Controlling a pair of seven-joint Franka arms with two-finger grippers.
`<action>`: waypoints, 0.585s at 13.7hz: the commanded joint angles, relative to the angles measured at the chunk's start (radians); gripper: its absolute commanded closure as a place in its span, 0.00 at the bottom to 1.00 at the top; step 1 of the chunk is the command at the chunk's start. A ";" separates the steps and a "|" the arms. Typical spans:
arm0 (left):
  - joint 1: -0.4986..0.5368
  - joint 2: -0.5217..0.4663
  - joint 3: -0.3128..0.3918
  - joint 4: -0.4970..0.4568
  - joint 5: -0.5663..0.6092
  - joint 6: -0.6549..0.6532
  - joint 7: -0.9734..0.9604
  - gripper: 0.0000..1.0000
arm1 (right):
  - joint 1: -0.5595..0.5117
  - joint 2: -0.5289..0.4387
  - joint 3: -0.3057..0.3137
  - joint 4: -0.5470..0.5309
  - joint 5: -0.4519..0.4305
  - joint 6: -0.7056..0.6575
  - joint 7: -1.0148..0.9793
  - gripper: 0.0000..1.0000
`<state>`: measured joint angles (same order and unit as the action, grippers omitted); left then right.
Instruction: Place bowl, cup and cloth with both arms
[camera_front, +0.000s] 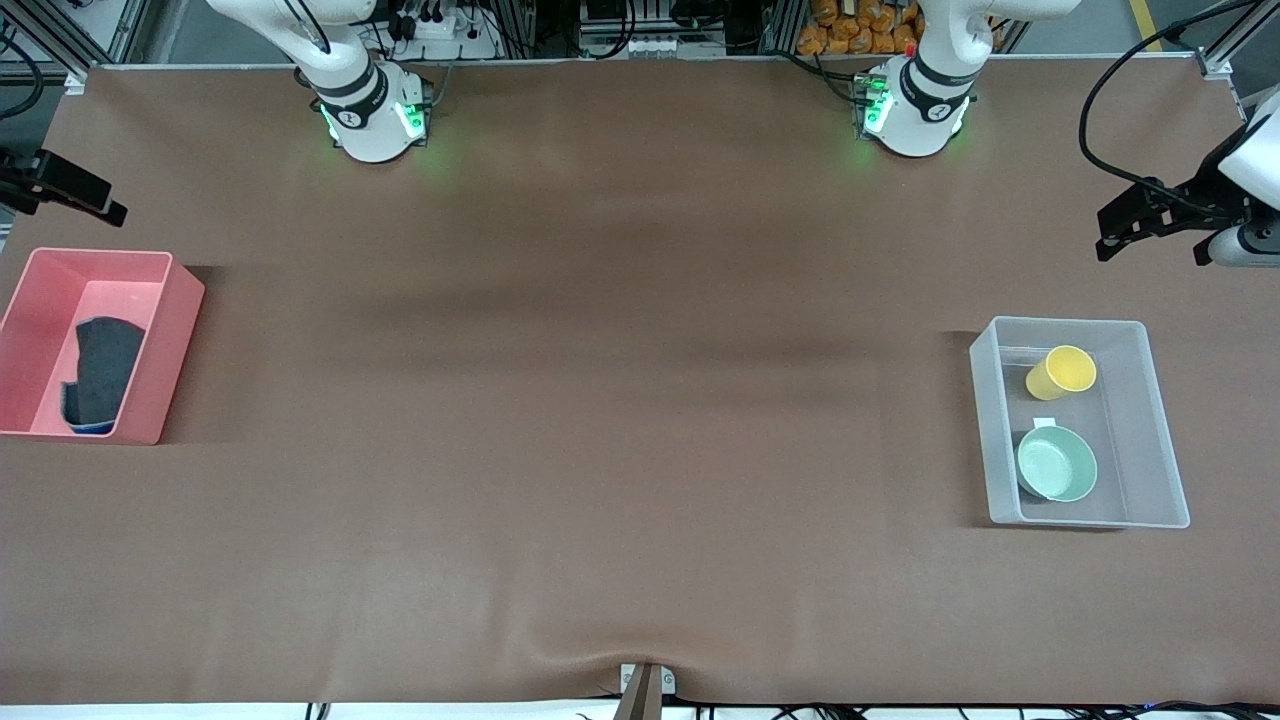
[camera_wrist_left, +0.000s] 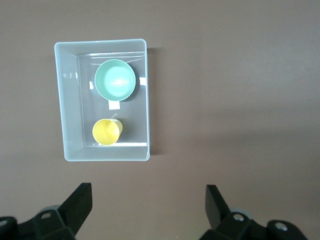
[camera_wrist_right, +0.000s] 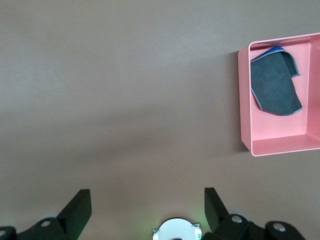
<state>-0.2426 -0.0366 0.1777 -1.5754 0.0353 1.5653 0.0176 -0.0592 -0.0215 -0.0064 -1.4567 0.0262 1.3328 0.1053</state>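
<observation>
The yellow cup (camera_front: 1062, 372) (camera_wrist_left: 106, 132) stands upright in a clear bin (camera_front: 1150, 430) (camera_wrist_left: 60, 100) toward the left arm's end of the table. In the same bin, nearer the front camera, sits the mint-green bowl (camera_front: 1056, 464) (camera_wrist_left: 115, 80). The cloth (camera_front: 105, 370) (camera_wrist_right: 275, 85) lies crumpled, grey side up with a blue edge showing, in a pink bin (camera_front: 172, 360) (camera_wrist_right: 244, 100) at the right arm's end. My left gripper (camera_front: 1115, 228) (camera_wrist_left: 148, 192) hangs open and empty high above the table beside the clear bin. My right gripper (camera_front: 95, 195) (camera_wrist_right: 146, 196) hangs open and empty above the table near the pink bin.
The brown table mat stretches bare between the two bins. The arm bases (camera_front: 375, 115) (camera_front: 915, 110) glow green along the table's back edge. A small mount (camera_front: 645, 690) sticks up at the front edge. Cables and orange items lie off the table past the bases.
</observation>
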 joint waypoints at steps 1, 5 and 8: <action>0.023 -0.002 0.003 0.009 -0.018 -0.014 0.024 0.00 | 0.012 -0.012 -0.009 0.002 0.008 -0.007 0.014 0.00; 0.153 -0.006 -0.123 0.029 -0.018 -0.028 0.025 0.00 | 0.013 -0.012 -0.006 0.007 0.008 -0.033 0.016 0.00; 0.201 -0.011 -0.168 0.029 -0.021 -0.030 0.028 0.00 | 0.013 -0.012 -0.006 0.009 0.008 -0.035 0.014 0.00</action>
